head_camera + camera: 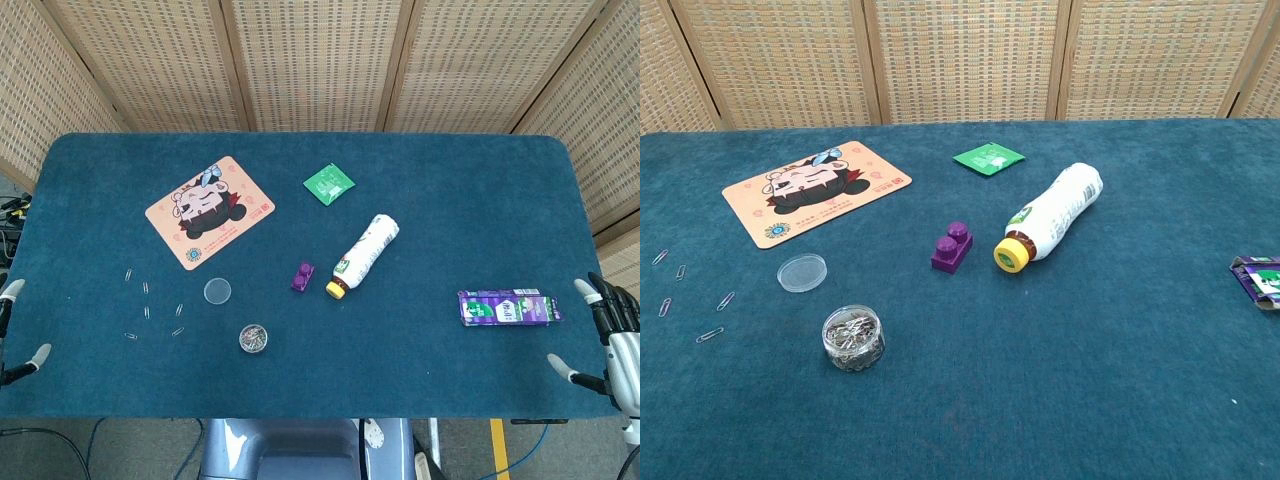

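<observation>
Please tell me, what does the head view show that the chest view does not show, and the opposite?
Only the head view shows the left hand and right hand, both open at the table edges, and the whole purple carton near the right hand.

Only the chest view shows the yellow cap face-on; of the carton it catches just an end.

Both show the cartoon mat, green packet, bottle lying down, purple brick, clear lid, open jar of clips and loose paper clips.
</observation>
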You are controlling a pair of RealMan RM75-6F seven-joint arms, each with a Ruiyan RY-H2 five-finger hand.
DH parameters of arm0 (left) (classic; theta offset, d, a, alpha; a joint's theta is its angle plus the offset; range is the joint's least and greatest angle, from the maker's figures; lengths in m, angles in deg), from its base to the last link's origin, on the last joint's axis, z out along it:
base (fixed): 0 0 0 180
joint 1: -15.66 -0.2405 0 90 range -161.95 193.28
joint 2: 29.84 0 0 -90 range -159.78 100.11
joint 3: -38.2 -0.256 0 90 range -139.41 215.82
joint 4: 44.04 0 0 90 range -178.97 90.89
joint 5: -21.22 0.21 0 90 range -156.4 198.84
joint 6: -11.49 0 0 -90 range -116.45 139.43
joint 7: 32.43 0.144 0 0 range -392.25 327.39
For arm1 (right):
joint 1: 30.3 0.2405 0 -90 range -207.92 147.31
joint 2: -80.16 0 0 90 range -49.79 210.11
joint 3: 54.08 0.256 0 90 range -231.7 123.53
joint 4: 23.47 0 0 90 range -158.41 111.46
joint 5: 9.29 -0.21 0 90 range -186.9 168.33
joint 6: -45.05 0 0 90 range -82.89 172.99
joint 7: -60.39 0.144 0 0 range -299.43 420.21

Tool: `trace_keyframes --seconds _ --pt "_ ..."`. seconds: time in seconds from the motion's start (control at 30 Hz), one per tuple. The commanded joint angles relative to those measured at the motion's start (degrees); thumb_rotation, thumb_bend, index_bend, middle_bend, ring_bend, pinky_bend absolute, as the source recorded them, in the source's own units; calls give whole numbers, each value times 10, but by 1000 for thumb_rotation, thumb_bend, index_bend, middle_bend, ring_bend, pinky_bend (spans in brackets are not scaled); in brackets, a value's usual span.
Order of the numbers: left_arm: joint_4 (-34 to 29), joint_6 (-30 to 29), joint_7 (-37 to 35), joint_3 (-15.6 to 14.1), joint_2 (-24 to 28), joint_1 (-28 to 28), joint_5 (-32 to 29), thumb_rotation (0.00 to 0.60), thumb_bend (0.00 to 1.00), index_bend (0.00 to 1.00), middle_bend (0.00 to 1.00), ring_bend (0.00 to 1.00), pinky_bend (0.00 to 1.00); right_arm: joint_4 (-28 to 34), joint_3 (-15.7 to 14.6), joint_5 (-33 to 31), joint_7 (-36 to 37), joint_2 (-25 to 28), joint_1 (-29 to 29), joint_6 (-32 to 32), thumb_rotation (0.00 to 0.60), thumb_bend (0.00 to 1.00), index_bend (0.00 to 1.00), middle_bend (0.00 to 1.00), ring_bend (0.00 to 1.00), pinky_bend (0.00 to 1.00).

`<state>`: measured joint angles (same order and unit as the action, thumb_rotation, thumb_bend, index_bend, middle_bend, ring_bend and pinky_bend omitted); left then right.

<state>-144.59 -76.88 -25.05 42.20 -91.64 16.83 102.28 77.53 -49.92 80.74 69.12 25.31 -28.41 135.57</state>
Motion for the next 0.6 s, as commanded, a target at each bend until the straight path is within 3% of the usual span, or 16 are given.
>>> trace_keyframes --seconds 0.03,0.37,0.6 --pt "0 1 1 0 0 0 -1 600 242 86 0 0 0 1 0 0 -1 0 0 0 600 0 48 0 0 0" --pt "19 23 -3 6 -8 13 -11 600 245 107 0 0 0 1 0 -2 -4 -1 0 -1 600 0 48 0 0 0" --pt "161 153 -52 13 -55 108 18 600 248 311 0 0 0 1 4 -13 -12 -3 1 -5 600 0 48 0 0 0"
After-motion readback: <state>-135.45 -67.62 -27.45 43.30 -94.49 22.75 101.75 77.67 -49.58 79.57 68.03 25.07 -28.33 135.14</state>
